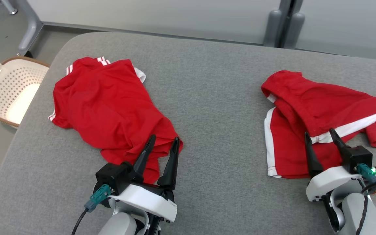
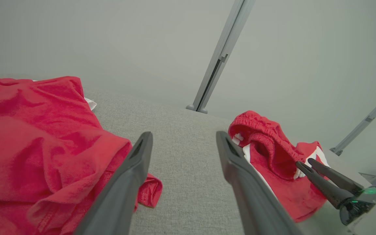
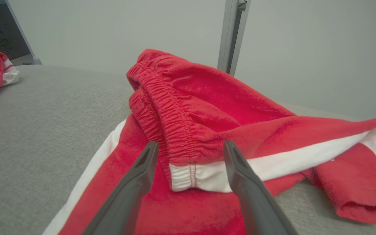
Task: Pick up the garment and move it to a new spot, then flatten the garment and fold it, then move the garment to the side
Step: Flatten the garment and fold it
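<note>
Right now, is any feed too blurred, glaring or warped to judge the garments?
Head view: sharp, evenly lit, basket interior bright. Left wrist view: near fingers soft, shirt clear, wall post leaning. Right wrist view: shorts waistband crisp, soft shadow beneath.

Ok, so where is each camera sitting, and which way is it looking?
Head view: on the robot's head, looking down at the grey table, red shirt and red shorts; the left end effector and right end effector show, open.
Left wrist view: on the left wrist, looking along its own fingers across the table between the garments; the right end effector shows too.
Right wrist view: on the right wrist, facing the shorts' waistband close up, own fingers below.
Shared: both wrist views show shirt and shorts.
</note>
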Controlling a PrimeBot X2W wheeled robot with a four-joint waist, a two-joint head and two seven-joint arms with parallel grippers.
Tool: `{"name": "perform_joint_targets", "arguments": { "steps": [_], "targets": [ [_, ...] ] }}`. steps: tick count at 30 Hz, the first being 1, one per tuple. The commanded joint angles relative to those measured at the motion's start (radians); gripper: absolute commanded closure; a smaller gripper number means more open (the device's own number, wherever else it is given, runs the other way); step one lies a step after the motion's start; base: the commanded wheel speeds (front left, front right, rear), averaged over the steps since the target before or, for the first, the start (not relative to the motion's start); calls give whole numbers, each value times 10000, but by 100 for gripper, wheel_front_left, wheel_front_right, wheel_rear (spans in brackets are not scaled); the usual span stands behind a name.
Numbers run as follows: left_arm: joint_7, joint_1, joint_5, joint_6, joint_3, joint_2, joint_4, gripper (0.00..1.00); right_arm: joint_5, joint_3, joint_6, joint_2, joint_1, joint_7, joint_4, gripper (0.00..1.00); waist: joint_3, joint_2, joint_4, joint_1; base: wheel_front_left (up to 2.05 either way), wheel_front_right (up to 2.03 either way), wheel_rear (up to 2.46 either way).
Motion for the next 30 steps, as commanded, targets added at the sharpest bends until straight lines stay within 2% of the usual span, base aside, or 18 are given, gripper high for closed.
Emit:
{"name": "perform_joint_targets", "arguments": {
  "steps": [1,3,4,5,9,13,14,20,26,30],
  "targets": [
    [-19,-111,-81,51,-11,43,-39,0,-207,-203,1,9,-245,74,261,0,199,0,237,0,0,0,0],
    [-19,-141,-108,65,-23,41,-48,0,-444,-507,1,9,-406,144,571,0,269,0,350,0,0,0,0],
    [-19,-151,-126,76,-28,40,-46,0,-520,-678,1,38,-487,131,675,62,289,0,395,0,0,0,0],
    [-19,-159,-136,79,-32,41,-45,0,-603,-808,2,65,-578,100,768,100,302,0,432,0,0,0,0],
    [-19,-155,-170,117,20,41,-28,0,-402,-548,2,234,-754,-97,749,100,270,0,484,0,0,0,0],
    [-19,-84,-109,109,98,41,19,0,337,558,2,303,-748,-250,28,100,138,0,328,0,0,0,0],
    [-19,-84,-109,109,98,41,19,0,337,558,2,303,-748,-250,28,100,138,0,328,0,0,0,0],
    [-19,37,29,38,141,43,149,0,1489,2317,2,-125,-529,-288,-2159,100,-238,0,-106,0,0,0,0],
    [-19,224,242,67,368,43,328,0,1786,2700,2,-666,-196,-277,-5080,100,-800,0,-633,0,0,0,0],
    [-19,452,424,-1,610,46,484,0,2338,3189,2,-1081,-28,-276,-6176,100,-1201,0,-1010,0,0,0,0]
  ]
}}
